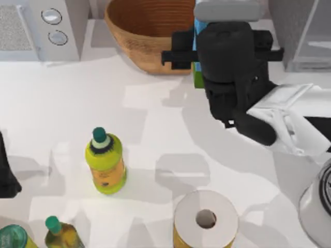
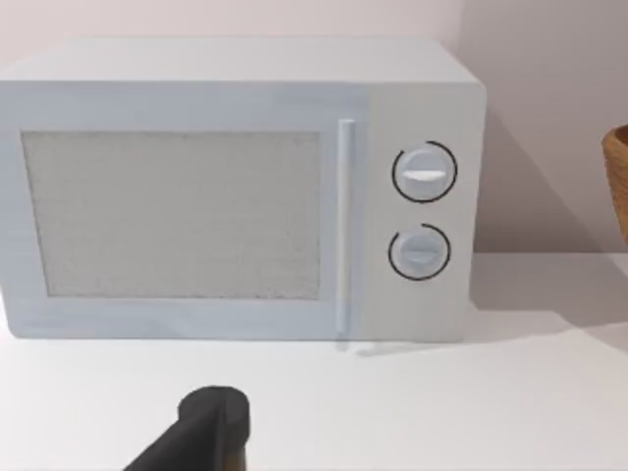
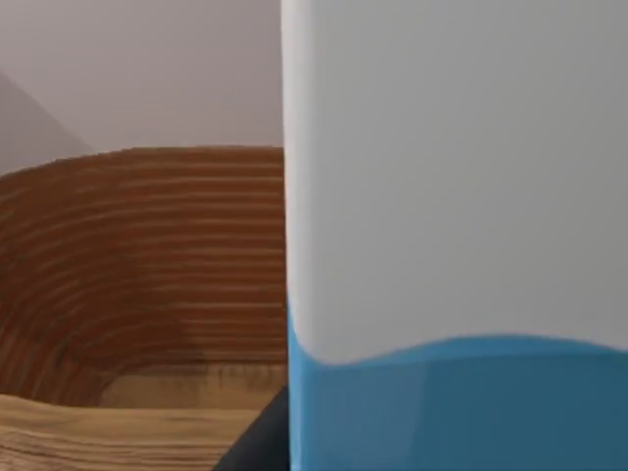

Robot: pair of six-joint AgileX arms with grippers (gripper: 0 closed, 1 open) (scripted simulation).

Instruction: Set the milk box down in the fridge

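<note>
White bench [image 1: 155,134] under two AgileX arms; grey fridge [image 1: 302,31] at the far right corner; light grey microwave [image 2: 235,186] at the far left; woven basket [image 1: 147,31] between them; right arm reaching to the far edge, its gripper [image 1: 199,54] just beside the basket and closed on the milk box [image 1: 197,57], which stands upright between basket and fridge, a blue and green strip visible beneath the wrist; white-topped carton face close in the right wrist view; paper roll [image 1: 206,219] near the front; yellow-green bottle [image 1: 106,163] left of centre; left gripper [image 1: 6,175] parked at the left edge, its opening impossible to tell.
</note>
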